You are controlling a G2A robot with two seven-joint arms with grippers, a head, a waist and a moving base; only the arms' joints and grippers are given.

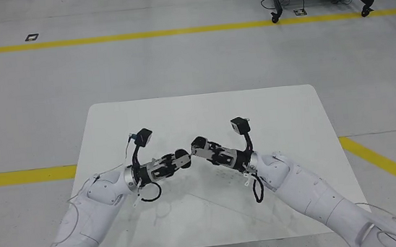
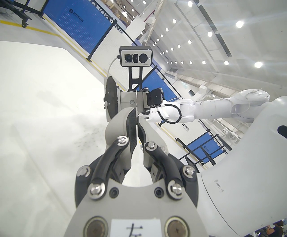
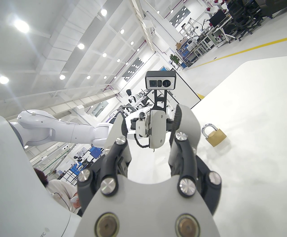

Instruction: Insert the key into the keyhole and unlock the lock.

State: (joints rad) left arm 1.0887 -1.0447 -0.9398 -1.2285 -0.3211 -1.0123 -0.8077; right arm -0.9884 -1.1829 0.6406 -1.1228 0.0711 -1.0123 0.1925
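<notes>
Looking down in the top view, I am seeing the left gripper (image 1: pixel 182 155) and right gripper (image 1: pixel 198 147) hanging tip to tip above the white table (image 1: pixel 269 109). In the left wrist view, the left gripper's fingers (image 2: pixel 131 121) are pressing together; I cannot tell whether a key is between them. A handwritten white label (image 2: pixel 135 227) is sitting on its base. In the right wrist view, the right gripper is standing spread wide, and the brass padlock (image 3: pixel 214 134) is lying on the table near it.

I see white lettering on the blue wall panels (image 2: pixel 89 24) and one handwritten character on a white label (image 2: pixel 135 227) on the left gripper (image 2: pixel 136 116).
</notes>
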